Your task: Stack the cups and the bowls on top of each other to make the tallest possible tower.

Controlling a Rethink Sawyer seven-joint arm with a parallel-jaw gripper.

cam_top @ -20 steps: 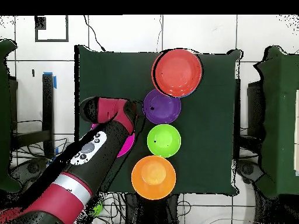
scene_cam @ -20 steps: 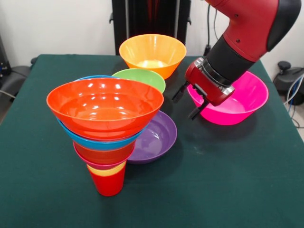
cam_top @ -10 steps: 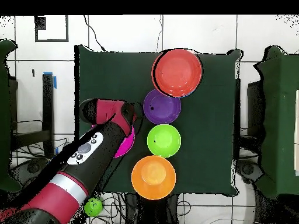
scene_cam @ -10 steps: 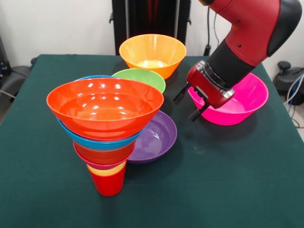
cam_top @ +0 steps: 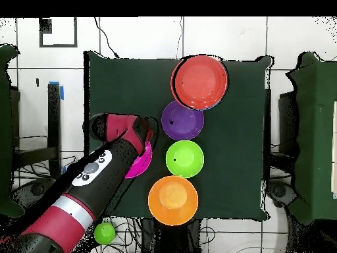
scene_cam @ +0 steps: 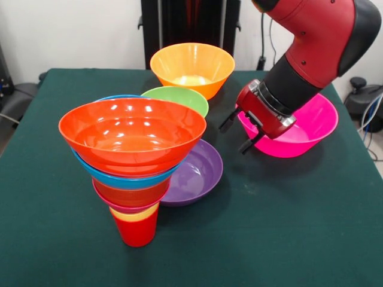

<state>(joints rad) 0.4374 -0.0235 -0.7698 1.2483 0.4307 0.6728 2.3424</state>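
Observation:
The tower (scene_cam: 132, 156) stands at the front left: a red cup (scene_cam: 137, 232) as base, a yellow cup rim, then crimson-pink, orange and blue bowls, with a wide orange-red bowl (scene_cam: 131, 134) on top. From above the tower (cam_top: 201, 81) shows as one red disc. Loose on the table are a purple bowl (scene_cam: 200, 171), a green bowl (scene_cam: 179, 97), a light orange bowl (scene_cam: 192, 67) and a magenta-pink bowl (scene_cam: 306, 127). My gripper (scene_cam: 237, 133) hangs open and empty just left of the magenta-pink bowl's rim, right of the purple bowl. In the overhead view the arm covers most of the magenta-pink bowl (cam_top: 142, 164).
The green cloth table (scene_cam: 287, 239) has bare room at the front right. In the overhead view the purple bowl (cam_top: 182, 120), green bowl (cam_top: 184, 159) and light orange bowl (cam_top: 173, 199) lie in a line from the tower. A small green ball (cam_top: 104, 232) lies off the table.
The arm's wrist and upper part have swung slightly aside. The open gripper has barely shifted beside the magenta-pink bowl. No bowl or cup has moved.

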